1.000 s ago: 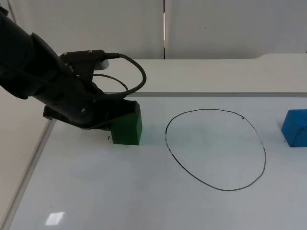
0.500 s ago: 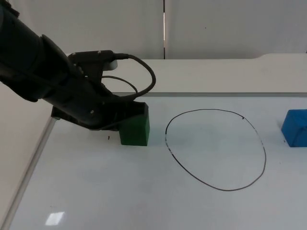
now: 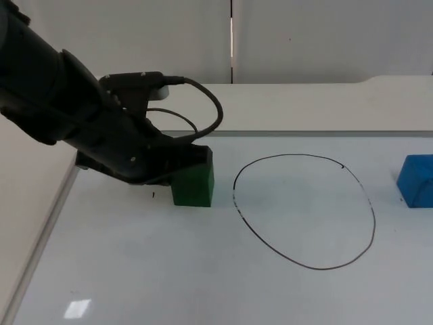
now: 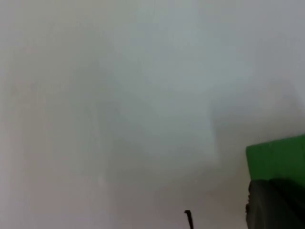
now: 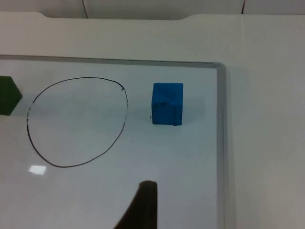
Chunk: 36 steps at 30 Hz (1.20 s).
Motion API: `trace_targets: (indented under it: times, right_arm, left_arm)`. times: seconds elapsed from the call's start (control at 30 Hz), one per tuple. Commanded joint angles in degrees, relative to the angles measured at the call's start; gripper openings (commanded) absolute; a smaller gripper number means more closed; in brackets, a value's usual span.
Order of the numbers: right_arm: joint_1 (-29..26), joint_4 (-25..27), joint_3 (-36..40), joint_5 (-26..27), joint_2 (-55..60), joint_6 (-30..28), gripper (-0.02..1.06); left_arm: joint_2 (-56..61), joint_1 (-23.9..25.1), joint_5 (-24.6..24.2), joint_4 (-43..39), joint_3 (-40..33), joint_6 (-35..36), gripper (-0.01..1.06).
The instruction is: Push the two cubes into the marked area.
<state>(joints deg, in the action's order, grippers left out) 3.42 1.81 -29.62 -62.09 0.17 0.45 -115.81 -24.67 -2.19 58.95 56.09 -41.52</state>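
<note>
- Green cube (image 3: 194, 184): sits on the whiteboard (image 3: 203, 271), directly against the left gripper (image 3: 177, 164), on the side facing the ring; near the outline but outside it. In the left wrist view the cube (image 4: 276, 157) lies right by a black fingertip (image 4: 274, 205).
- Left gripper: low over the board, pressed to the cube's left face. Whether its jaws are apart or together cannot be told.
- Marked area (image 3: 304, 211): thin black ring drawn on the board, between the two cubes, with nothing inside it.
- Blue cube (image 3: 416, 180): beyond the ring's far side from the left gripper, well apart from it and outside the line. In the right wrist view this cube (image 5: 167, 103) stands ahead of the right gripper's fingertip (image 5: 145, 205), just beside the ring (image 5: 76, 121) and near the board's metal frame (image 5: 221, 143).
- Right gripper: raised above the board, waiting; jaw state cannot be told.
</note>
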Motion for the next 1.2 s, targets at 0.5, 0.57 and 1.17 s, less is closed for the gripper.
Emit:
trace_targets:
  times: [0.5,0.57,1.17]
  right_arm:
    - [-0.3,-0.3,0.1,0.3,-0.2,0.2,0.84]
    - [-0.3,-0.3,0.1,0.3,-0.2,0.2,0.84]
    - [-0.3,-0.3,0.1,0.3,-0.2,0.2,0.84]
  left_arm:
    - [-0.1,-2.1,1.0,0.6,0.3,0.0,0.00]
    - [-0.1,-2.2,1.0,0.6,0.3,0.0,0.00]
    - [-0.1,-4.0,0.3,1.5,0.3,0.0,0.00]
